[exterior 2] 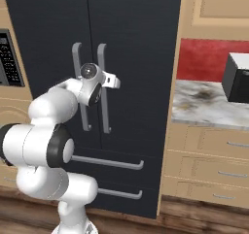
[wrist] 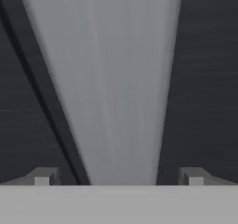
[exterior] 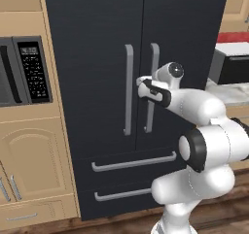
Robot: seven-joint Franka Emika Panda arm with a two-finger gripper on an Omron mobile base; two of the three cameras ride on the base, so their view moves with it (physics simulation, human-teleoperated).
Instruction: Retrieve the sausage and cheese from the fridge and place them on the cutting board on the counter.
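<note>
A: Fridge (exterior: 97,82) first, from the left base view: both black doors are shut, so the sausage and cheese cannot be seen. The gripper (exterior: 142,85) sits at the right-hand handle (exterior: 151,90), about mid-height on the bar.

B: How will that door handle?

A: Stiff and heavy, I judge, swinging on its outer hinge. The bar is rigid and smooth; take it squarely across, or it could slip.

B: And the right base view?

A: Same fridge (exterior 2: 136,34), with the gripper (exterior 2: 115,81) reaching the handle (exterior 2: 103,90). The left door handle (exterior 2: 80,87) stands just beside it, so there is little spare room on that side. The counter (exterior 2: 204,107) lies to the right, near the door's swing; I see no cutting board on the stretch shown.

B: The hand view?

A: The grey handle (wrist: 107,88) runs up between the two finger tips, and the door seam (wrist: 42,88) lies left of it. The jaws stand wide, one either side of the bar, not clamped.
</note>
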